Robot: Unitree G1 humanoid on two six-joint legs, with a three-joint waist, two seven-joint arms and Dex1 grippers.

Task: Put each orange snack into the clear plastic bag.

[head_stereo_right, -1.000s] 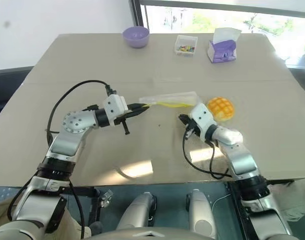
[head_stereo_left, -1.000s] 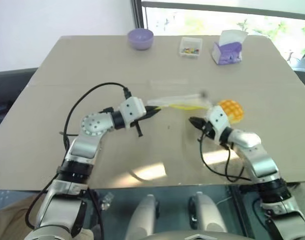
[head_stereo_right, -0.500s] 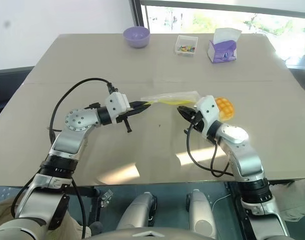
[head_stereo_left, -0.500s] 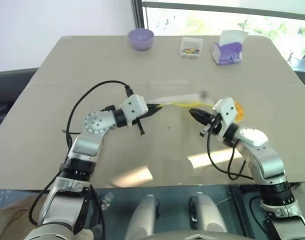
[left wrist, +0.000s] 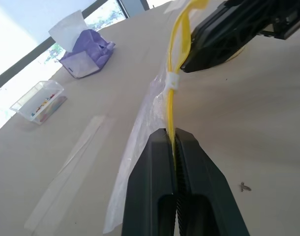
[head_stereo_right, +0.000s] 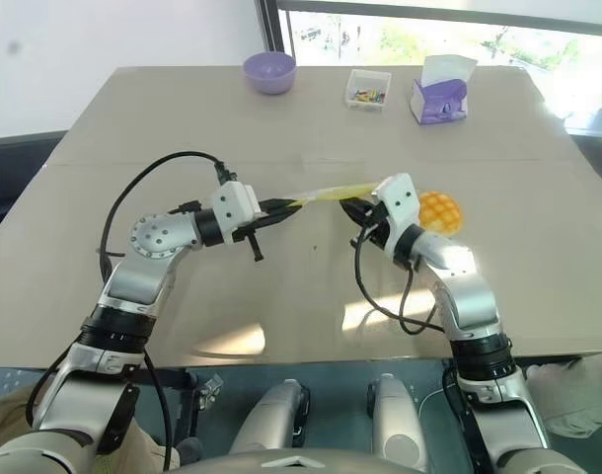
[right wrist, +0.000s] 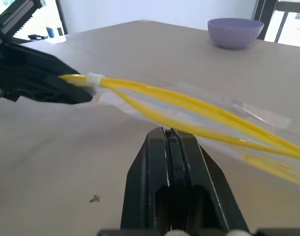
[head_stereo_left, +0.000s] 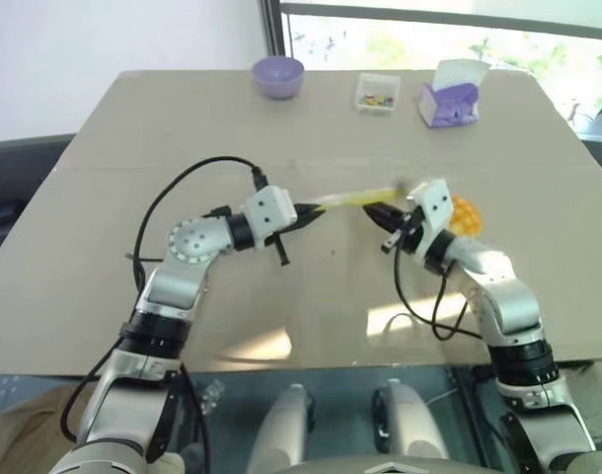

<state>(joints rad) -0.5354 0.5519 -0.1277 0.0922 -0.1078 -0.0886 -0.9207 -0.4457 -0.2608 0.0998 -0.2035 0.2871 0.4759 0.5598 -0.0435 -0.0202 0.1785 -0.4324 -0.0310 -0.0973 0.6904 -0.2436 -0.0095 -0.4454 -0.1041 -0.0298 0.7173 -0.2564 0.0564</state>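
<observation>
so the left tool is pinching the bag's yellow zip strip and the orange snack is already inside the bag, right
Not quite. The left tool does pinch the clear plastic bag at its yellow zip strip, but the orange snack lies on the table outside the bag, as the right eye view shows.

No text, label, brand, number or sign can be read on anything here, neither on the purple tissue box (head_stereo_left: 448,103) nor on the small clear plastic box (head_stereo_left: 376,93).
</observation>
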